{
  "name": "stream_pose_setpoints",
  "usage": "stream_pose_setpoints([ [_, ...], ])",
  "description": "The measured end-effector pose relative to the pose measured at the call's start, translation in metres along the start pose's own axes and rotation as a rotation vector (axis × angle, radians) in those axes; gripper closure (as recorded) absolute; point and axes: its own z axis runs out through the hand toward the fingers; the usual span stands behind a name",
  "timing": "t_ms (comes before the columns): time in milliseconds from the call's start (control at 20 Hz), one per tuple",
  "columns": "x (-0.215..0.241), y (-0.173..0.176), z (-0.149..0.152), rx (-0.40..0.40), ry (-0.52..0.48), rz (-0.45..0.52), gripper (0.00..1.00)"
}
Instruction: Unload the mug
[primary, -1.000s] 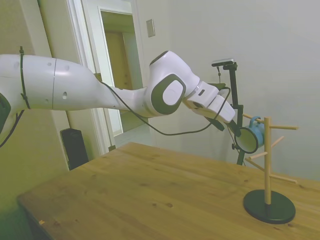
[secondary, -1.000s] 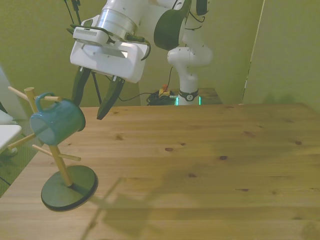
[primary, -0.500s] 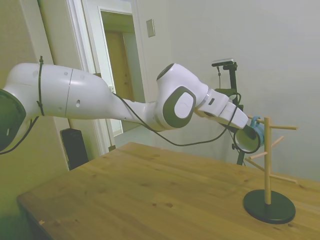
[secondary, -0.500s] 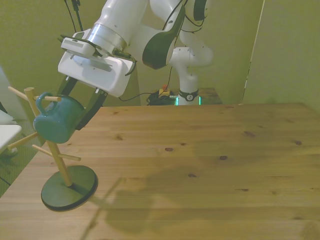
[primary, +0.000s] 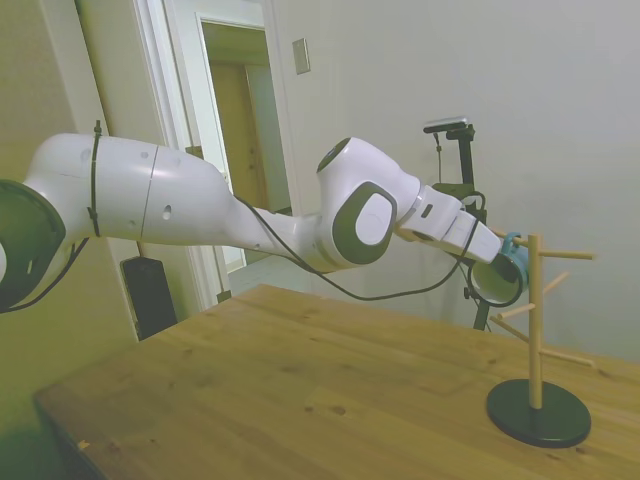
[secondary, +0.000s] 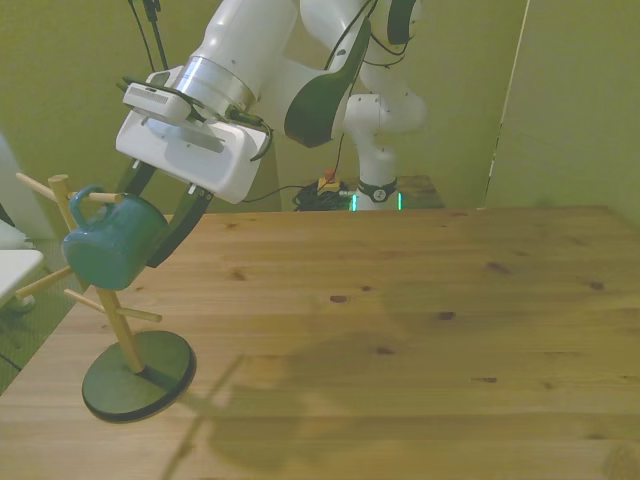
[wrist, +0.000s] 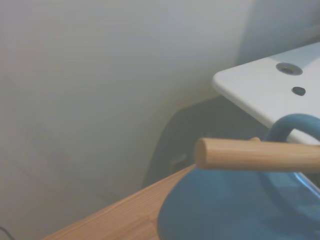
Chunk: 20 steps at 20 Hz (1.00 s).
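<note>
The teal-blue mug (secondary: 105, 250) hangs by its loop handle on an upper peg of a wooden mug tree (secondary: 112, 305) with a dark round base, near the table's corner at the front view's left. My gripper (secondary: 128, 235) is open and straddles the mug: one finger (secondary: 180, 228) lies along its side, the other is mostly hidden behind it. From the side, the mug (primary: 500, 277) shows its white inside at the end of my gripper (primary: 496, 266). Up close, the wrist view shows the mug (wrist: 235, 205) under the peg (wrist: 255, 155).
The mug tree (primary: 535, 330) carries several bare pegs pointing out on both sides. A white piece of furniture (secondary: 14, 268) stands just beyond the table edge at the front view's left. The wooden table (secondary: 400, 330) stretches wide toward the front view's right.
Over the last second my gripper moved down and toward the tree until its fingers came around the mug. Since half a second ago it has barely shifted; the mug still hangs on its peg.
</note>
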Motion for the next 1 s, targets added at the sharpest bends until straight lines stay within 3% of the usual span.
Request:
stream_pose_setpoints([
  [1000, -0.014, -0.008, -0.006, 0.010, -0.019, -0.012, 1.00],
])
